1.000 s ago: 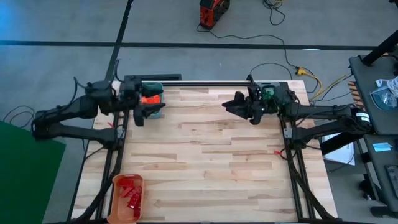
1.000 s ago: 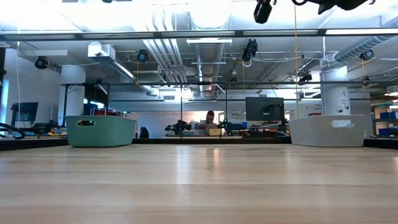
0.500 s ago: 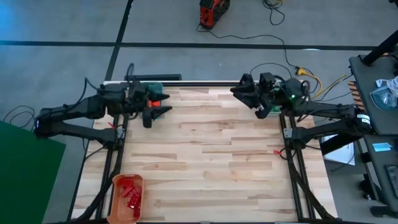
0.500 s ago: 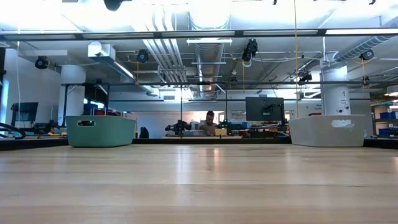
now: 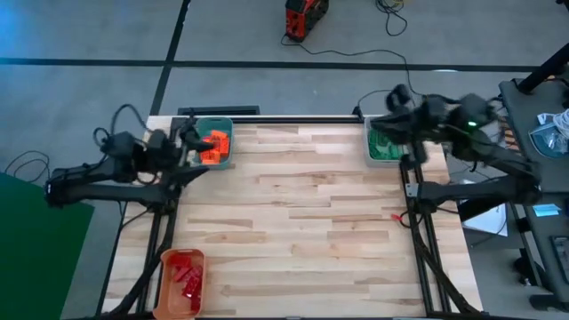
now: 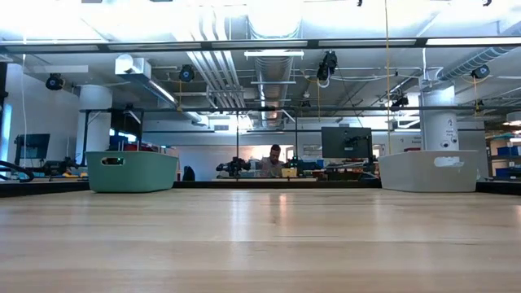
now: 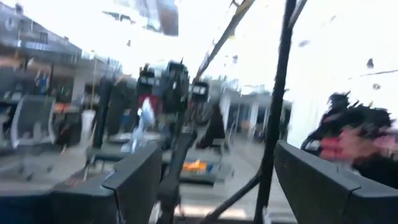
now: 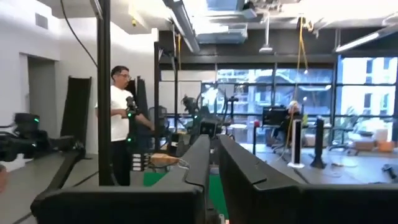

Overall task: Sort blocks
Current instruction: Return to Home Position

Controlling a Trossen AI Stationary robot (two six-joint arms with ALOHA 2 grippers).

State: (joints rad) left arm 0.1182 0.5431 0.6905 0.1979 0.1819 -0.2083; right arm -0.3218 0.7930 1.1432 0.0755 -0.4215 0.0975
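Orange blocks (image 5: 214,145) lie in the teal bin (image 5: 216,124) at the table's far left. Green blocks (image 5: 385,147) lie in the grey bin (image 5: 371,149) at the far right, and red blocks (image 5: 185,277) in the orange bin (image 5: 169,298) at the near left corner. My left gripper (image 5: 185,149) (image 7: 217,149) is raised beside the teal bin, over the table's left edge, open and with nothing in it. My right gripper (image 5: 397,107) (image 8: 213,140) is raised over the far right corner, beyond the grey bin, shut on nothing. Both point level into the room.
The low view shows the teal bin (image 6: 132,171) and the grey bin (image 6: 429,171) at the table's far edge, with bare wooden boards (image 5: 293,213) between and in front of them. A person (image 8: 119,124) stands in the room beyond the table.
My left gripper has drawn back from over the teal bin toward the table's left edge. My right gripper has drawn back toward the far right corner, past the grey bin, and has risen out of the low view. The bins and blocks have stayed where they were.
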